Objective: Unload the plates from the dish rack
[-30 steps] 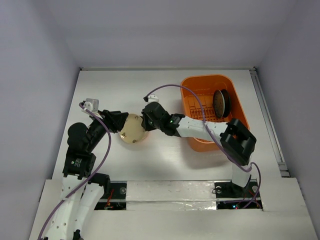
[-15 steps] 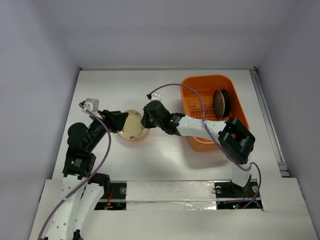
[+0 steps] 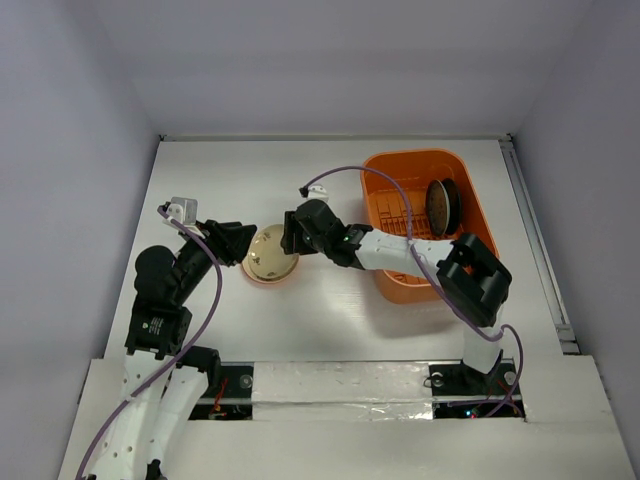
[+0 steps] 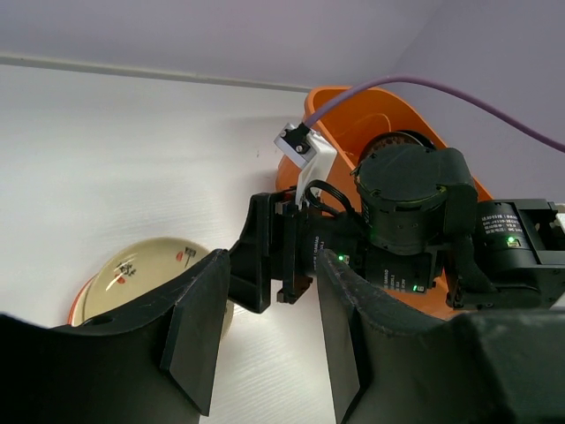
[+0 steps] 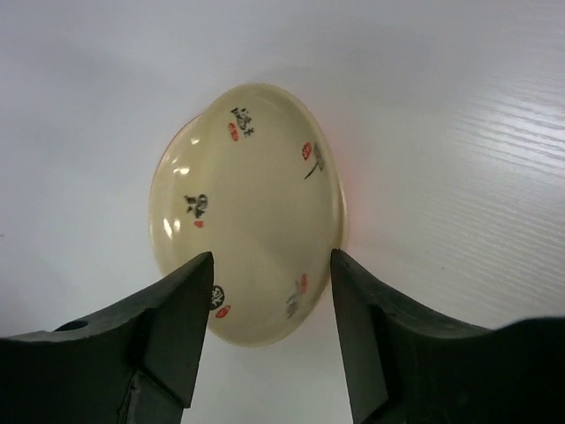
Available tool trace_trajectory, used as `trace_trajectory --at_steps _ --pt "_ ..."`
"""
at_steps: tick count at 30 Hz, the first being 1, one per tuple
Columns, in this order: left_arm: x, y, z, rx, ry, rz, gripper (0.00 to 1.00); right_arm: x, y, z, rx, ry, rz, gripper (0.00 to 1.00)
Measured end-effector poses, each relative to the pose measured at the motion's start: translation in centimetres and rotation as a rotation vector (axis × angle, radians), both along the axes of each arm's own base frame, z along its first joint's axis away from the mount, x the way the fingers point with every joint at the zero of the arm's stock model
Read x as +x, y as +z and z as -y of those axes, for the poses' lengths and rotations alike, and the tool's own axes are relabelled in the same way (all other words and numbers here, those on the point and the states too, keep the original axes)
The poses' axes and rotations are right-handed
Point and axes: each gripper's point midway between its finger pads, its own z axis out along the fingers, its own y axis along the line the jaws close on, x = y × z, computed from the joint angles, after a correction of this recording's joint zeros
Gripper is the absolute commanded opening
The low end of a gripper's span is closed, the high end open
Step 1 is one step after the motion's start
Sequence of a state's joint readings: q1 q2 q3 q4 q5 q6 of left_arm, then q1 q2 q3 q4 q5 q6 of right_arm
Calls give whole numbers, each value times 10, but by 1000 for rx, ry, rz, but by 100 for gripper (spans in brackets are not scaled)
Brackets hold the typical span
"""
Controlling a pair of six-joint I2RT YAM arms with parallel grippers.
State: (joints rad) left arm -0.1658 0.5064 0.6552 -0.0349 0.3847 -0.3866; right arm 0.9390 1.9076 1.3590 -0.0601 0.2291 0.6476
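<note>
Two plates seem unloaded, judging from above: the cream plate (image 3: 270, 262) lies on the table (image 3: 320, 320) atop an orange plate (image 3: 262, 282), left of the dish rack (image 3: 410, 155), where two dark plates stand on edge, not yet taken; my right arm hides part of that rack. Through the left wrist, my left tool (image 4: 274, 265) gapes wide, holding nothing, close beside the stack. Through the right wrist, my right tool (image 5: 269, 265) stands wide too, its pads clear of the cream plate.
</note>
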Motion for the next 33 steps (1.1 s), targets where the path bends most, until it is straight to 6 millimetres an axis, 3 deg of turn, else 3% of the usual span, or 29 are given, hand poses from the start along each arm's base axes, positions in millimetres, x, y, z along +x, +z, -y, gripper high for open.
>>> trace_trajectory --at_steps 4,7,8,9,11,12,14,16,19,21,23,24,28,33 --pt "0 0 0 0 0 0 41 3 -3 13 -64 -24 19 61" --pt "0 0 0 0 0 0 41 3 5 36 -132 -62 55 40" --pt "0 0 0 0 0 0 41 4 13 46 -157 -84 80 22" --pt "0 0 0 0 0 0 41 5 25 57 -178 -103 109 14" --pt "0 0 0 0 0 0 41 10 58 81 -190 -164 175 0" --pt "0 0 0 0 -1 0 41 12 78 94 -183 -195 210 0" --pt "0 0 0 0 0 0 41 19 121 132 -151 -277 283 0" --pt "0 0 0 0 0 0 41 30 159 183 -124 -392 349 0" --pt "0 0 0 0 0 0 41 44 185 263 -153 -593 403 7" --pt "0 0 0 0 -1 0 41 47 180 304 -224 -700 399 25" --pt "0 0 0 0 -1 0 41 47 163 328 -314 -748 370 41" --pt "0 0 0 0 -2 0 41 47 152 335 -357 -756 348 45" --pt "-1 0 1 0 -6 0 41 46 109 360 -513 -755 252 46" --pt "-1 0 1 0 -6 0 41 53 83 382 -600 -777 179 44"
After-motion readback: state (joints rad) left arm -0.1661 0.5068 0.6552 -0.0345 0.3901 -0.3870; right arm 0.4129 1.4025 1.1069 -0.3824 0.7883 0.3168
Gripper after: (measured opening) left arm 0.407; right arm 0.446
